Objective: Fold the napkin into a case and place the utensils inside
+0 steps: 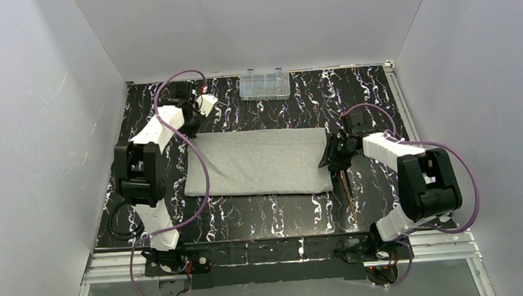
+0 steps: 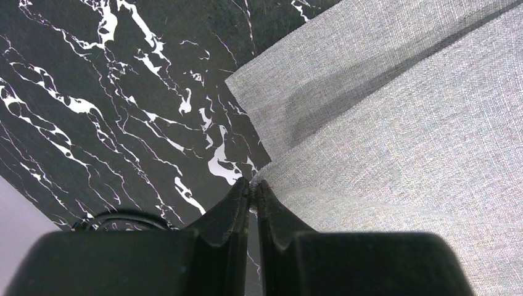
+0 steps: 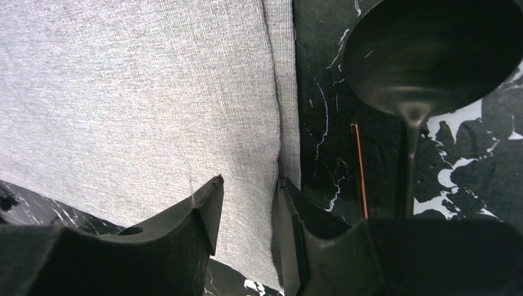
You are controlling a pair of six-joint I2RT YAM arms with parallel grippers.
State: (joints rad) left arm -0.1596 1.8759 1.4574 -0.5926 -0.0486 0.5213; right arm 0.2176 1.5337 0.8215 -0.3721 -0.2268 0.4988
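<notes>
The light-grey napkin [image 1: 256, 163] lies folded into a wide rectangle in the middle of the marble table. My left gripper [image 1: 192, 130] [image 2: 253, 185] is at its far left corner, shut on the corner of the upper cloth layer, which rises a little from the layer below. My right gripper [image 1: 329, 160] [image 3: 247, 185] stands open over the napkin's [image 3: 135, 92] right edge, one finger above the cloth and the other at the hem. The utensils [image 1: 348, 191] lie just right of the napkin: a dark spoon head [image 3: 432, 55] and a thin copper piece [image 3: 359, 169].
A clear plastic compartment box [image 1: 264, 84] stands at the back edge of the black marble table [image 1: 263, 216]. White walls close the table in on the left, back and right. Purple cables loop off both arms.
</notes>
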